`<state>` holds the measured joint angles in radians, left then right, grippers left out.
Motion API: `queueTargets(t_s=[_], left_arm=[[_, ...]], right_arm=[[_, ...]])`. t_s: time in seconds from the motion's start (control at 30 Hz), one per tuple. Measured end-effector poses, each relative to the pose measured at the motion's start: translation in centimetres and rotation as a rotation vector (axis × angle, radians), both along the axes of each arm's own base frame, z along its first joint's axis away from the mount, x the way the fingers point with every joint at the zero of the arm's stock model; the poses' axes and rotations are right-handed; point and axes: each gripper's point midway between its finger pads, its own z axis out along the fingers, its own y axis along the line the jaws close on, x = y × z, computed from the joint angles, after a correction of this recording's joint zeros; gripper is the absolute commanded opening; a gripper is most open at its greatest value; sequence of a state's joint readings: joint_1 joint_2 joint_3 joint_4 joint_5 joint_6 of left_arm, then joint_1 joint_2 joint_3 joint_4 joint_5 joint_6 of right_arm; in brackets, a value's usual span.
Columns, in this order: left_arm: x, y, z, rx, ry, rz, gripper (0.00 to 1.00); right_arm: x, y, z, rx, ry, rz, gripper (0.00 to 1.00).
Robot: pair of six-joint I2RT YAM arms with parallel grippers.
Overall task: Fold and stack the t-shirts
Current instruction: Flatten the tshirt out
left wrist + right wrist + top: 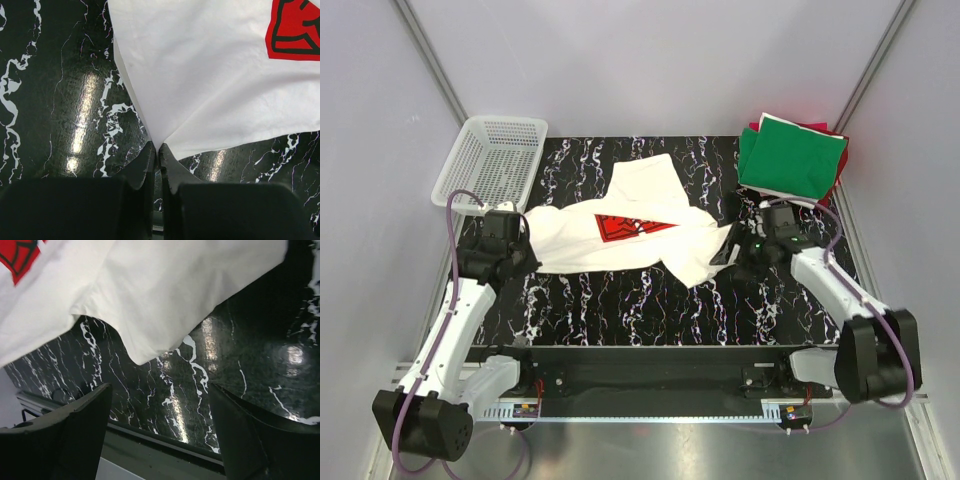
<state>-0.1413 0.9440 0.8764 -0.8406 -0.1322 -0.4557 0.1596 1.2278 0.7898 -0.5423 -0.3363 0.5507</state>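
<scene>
Black white-veined worktop [620,310] fills the floor of a pale-walled booth. My left fingers [149,162] are pinched tight on a corner of the cream t-shirt [640,235], whose cloth fans out from their tips with its red print up. My right fingers [82,420] stand wide apart with nothing between them; a loose fold of the same shirt lies just ahead of them, not touching.

I judge the fold of this shirt to be in hand and only partly done: it lies crooked, one side doubled over. Next my right fingers need to reach forward and close on that near edge, so both sides can lift and fold together.

Count: one cream shirt between my two sets of fingers. Beyond my right fingers sits one stack, a green t-shirt [792,155] on a red t-shirt [820,128], with a white sliver below that I cannot identify. Beyond my left fingers stands one white mesh basket [492,160].
</scene>
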Motion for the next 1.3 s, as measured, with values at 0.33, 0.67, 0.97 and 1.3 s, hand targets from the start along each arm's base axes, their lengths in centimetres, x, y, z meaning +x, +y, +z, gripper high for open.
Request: queueTargets(t_s=[0.33, 0.67, 0.97, 1.3], left_arm=[[0.1, 0.1, 0.0, 0.001, -0.003, 0.0, 0.07], [0.1, 0.1, 0.0, 0.001, -0.002, -0.004, 0.07], [0.1, 0.1, 0.0, -0.001, -0.002, -0.003, 0.07], [0.1, 0.1, 0.0, -0.005, -0.001, -0.003, 0.07]], right_arm=[[2.0, 2.3, -6.0, -0.033, 0.139, 0.066, 0.49], [3.4, 2.1, -5.9, -0.068, 0.124, 0.082, 0.0], [1.1, 2.6, 8.1, 0.016, -0.104, 0.137, 0.62], [2.5, 3.0, -3.5, -0.038, 0.298, 0.166, 1.0]])
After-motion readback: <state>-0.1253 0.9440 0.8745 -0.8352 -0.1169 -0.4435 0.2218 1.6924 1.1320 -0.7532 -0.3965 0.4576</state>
